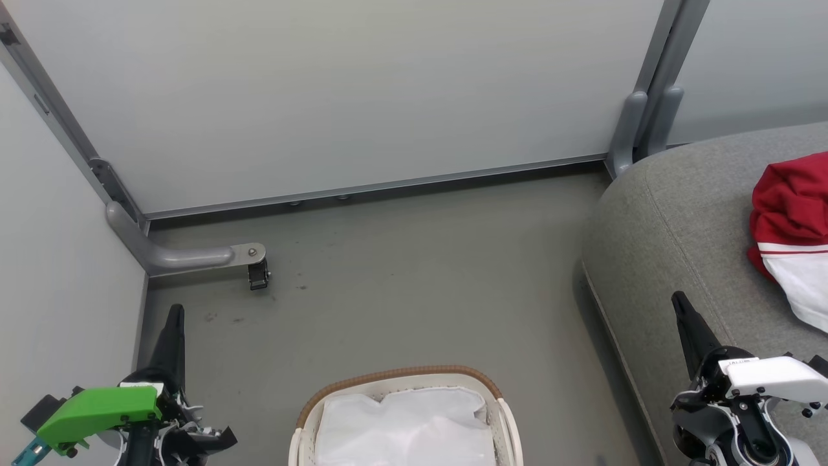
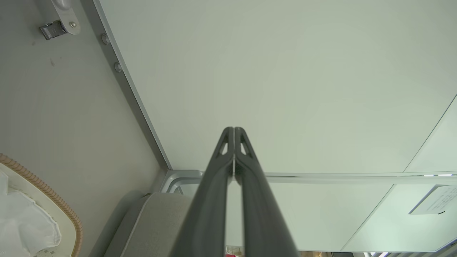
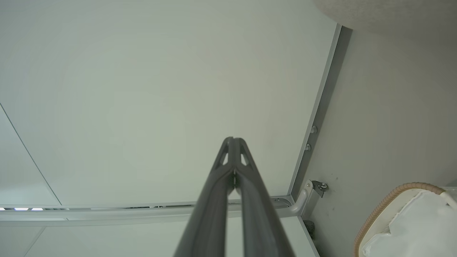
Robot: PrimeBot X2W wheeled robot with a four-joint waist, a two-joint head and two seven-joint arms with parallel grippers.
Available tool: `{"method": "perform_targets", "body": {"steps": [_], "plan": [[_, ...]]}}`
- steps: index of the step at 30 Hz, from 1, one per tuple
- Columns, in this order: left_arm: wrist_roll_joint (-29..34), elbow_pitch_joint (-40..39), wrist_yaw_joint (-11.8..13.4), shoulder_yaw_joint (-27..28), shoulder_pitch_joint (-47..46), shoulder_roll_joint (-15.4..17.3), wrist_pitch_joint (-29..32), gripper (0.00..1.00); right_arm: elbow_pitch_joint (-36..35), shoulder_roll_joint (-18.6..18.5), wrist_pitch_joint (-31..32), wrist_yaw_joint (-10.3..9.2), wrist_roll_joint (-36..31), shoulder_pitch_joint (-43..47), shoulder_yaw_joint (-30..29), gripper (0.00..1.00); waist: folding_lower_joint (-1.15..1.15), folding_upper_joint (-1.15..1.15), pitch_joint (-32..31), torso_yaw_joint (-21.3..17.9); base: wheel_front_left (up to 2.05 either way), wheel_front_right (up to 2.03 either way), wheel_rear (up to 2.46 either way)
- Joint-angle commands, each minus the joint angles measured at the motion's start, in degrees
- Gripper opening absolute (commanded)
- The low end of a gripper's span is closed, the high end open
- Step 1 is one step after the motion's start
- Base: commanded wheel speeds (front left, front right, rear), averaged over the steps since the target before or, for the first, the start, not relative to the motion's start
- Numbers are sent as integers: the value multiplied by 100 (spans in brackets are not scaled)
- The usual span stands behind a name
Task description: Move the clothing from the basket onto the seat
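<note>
The left gripper [image 2: 234, 129] has its two dark fingers pressed together along their length, tips touching, with nothing between them; in the head view it stands at the lower left, pointing up over the grey floor [image 1: 420, 259]. The right gripper [image 3: 232, 139] is closed in the same way and also empty, and in the head view its tip lies over the front part of the seat [image 1: 679, 213] at the lower right. The basket [image 1: 401, 374] sits on the floor between the two arms at the bottom middle, its brown woven rim curving round a crumpled white liner [image 1: 407, 427]; no red fabric shows inside it. The clothing [image 1: 792, 220] lies bunched on the seat at the far right, red above and white below with a thin striped band between, cut off by the picture's edge and well apart from both grippers. Pale wall panels [image 1: 356, 84] in grey metal frames close off the floor, and a small caster on a bracket [image 1: 257, 272] stands near the left corner.
</note>
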Motion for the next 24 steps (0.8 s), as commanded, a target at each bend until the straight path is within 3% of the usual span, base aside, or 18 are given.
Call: {"method": "perform_targets", "body": {"steps": [1, 24], "plan": [[-123, -31, -36, 24, -108, 39, 18, 0, -36, -35, 40, -2, 105, -48, -24, 0, 0, 0, -3, 3, 0, 0, 0], [-130, -28, -34, 23, -97, 39, 31, 0, -37, -35, 45, -2, 123, -46, -22, 0, 0, 0, -6, 5, 0, 0, 0]]}}
